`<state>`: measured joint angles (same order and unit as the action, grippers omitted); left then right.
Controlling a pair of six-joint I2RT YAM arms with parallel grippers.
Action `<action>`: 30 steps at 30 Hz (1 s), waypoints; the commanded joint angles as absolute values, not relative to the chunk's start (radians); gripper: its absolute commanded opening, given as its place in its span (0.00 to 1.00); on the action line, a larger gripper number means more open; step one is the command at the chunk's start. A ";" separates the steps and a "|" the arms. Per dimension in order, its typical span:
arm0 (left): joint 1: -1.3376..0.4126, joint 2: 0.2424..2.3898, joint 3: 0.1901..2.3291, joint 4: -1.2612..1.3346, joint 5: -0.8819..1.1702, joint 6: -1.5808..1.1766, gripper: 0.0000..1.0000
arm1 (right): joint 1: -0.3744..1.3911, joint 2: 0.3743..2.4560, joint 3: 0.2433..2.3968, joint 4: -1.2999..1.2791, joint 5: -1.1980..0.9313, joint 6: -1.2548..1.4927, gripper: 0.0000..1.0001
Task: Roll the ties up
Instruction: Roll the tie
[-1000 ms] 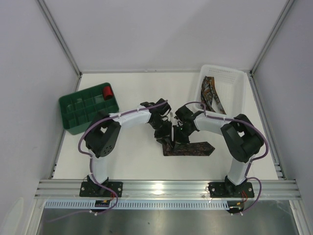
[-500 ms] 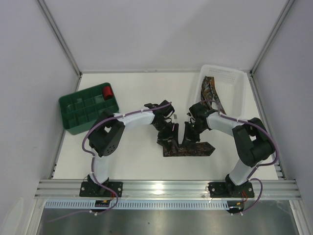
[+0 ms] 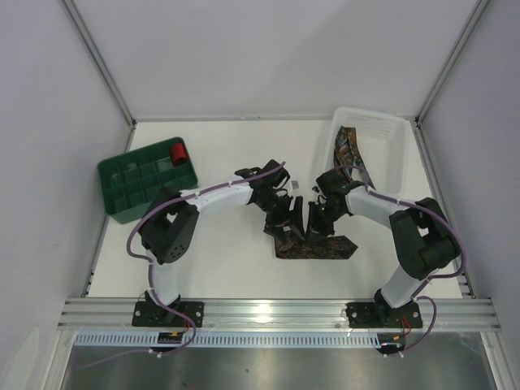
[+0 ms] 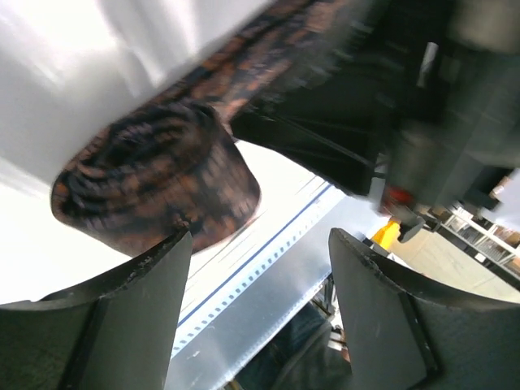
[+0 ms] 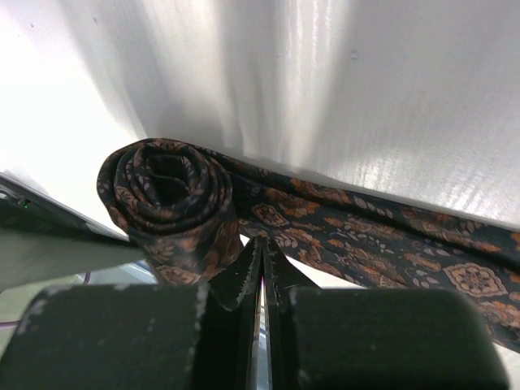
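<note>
One tie, part-rolled: your left gripper, jaws apart, has let go of the roll and is drawing away; right gripper, jaws together, prob. pins fabric vs. unrolling.

The half-rolled tie left of the white basket is dark navy with brown-orange leaves and medallions. Inside the basket, the ties share that busy pattern. Far left of it, a green tray holds a red roll.

Top view: tie, rolled end hidden under left gripper and right gripper. Left wrist: roll blurred. Right wrist: flat length cropped right.
</note>
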<state>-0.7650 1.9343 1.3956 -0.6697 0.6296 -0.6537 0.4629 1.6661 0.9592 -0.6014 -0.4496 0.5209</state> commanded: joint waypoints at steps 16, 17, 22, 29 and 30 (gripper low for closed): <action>-0.673 1.571 1.160 -0.509 0.646 -0.586 0.77 | 0.479 1.583 1.129 -0.735 -0.480 0.505 0.07; -0.672 1.566 1.151 -0.506 0.652 -0.586 0.77 | 0.494 1.595 1.138 -0.732 -0.479 0.506 0.07; -0.670 1.551 1.091 -0.508 0.630 -0.609 0.76 | 0.528 1.637 1.140 -0.689 -0.479 0.529 0.07; -0.655 1.549 1.049 -0.495 0.618 -0.640 0.75 | 0.531 1.664 1.078 -0.635 -0.485 0.538 0.07; -0.653 1.551 1.061 -0.499 0.608 -0.629 0.74 | 0.531 1.667 1.069 -0.635 -0.482 0.535 0.07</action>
<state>-0.6662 1.5970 1.0489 -0.5316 0.6273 -0.6289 0.5304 1.6665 1.0828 -0.6601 -0.4789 0.5312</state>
